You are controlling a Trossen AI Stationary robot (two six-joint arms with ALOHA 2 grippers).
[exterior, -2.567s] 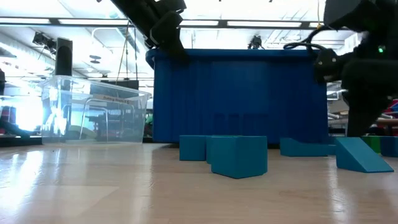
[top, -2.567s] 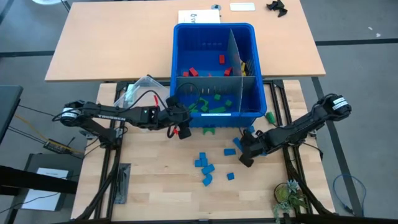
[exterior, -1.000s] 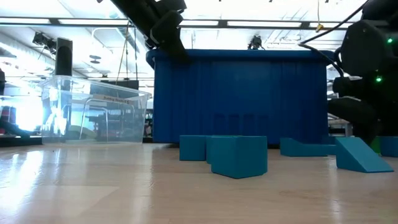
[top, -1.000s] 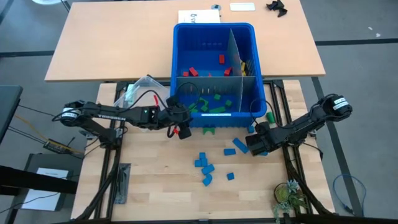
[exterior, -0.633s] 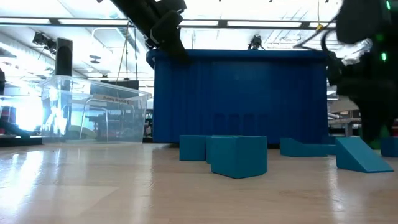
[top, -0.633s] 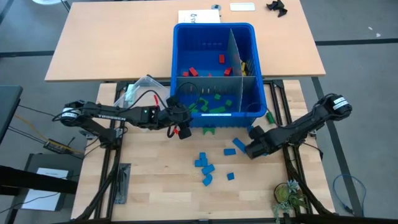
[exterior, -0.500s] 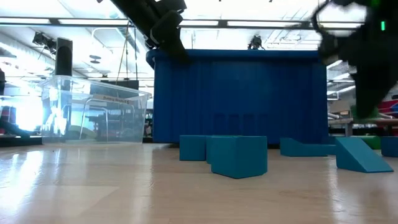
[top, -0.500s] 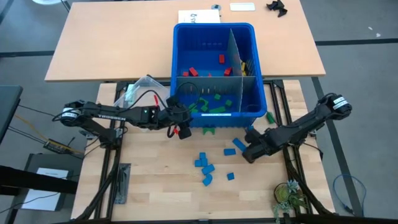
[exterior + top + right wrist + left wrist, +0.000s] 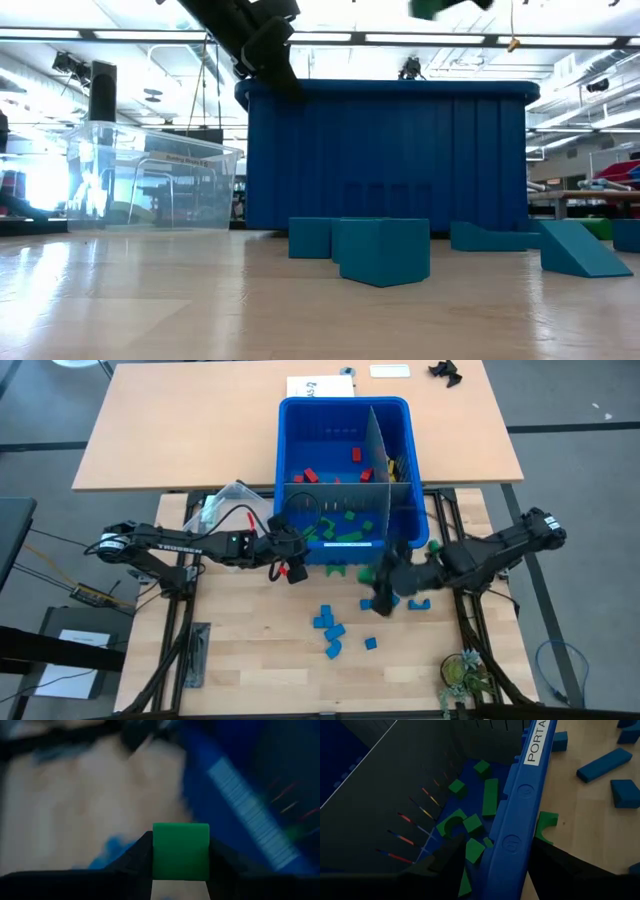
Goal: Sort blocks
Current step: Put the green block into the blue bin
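Note:
My right gripper (image 9: 180, 851) is shut on a green block (image 9: 180, 845), up in the air just off the near wall of the blue bin (image 9: 345, 552); the low view shows the green block (image 9: 437, 8) at its top edge. My left gripper (image 9: 495, 865) straddles the bin's near wall by the left corner (image 9: 288, 555). Green blocks (image 9: 490, 795) lie in the bin's near-left compartment and red ones (image 9: 308, 476) in the far-left. Several blue blocks (image 9: 330, 626) lie flat on the table. My left gripper has one finger (image 9: 447, 860) inside the bin and one (image 9: 550, 865) outside, slanting down across the near wall's rim (image 9: 512, 845). The bin stands on the table. My right gripper pinches the green block's two opposite sides (image 9: 158, 851) between its fingers. The block is lifted clear, its flat face toward the wrist camera.
A clear plastic tub (image 9: 225, 503) stands left of the bin. A green arch block (image 9: 337, 570) lies on the table against the bin's near side, and another green block off its right side. A grey divider (image 9: 375, 445) splits the bin. Bare wood lies toward the near-left.
My right gripper has risen from near the table top, out of the low view's upper edge, while going toward the table's left and rolling. The green block is now high in the air with it. The blue blocks have stayed where they were.

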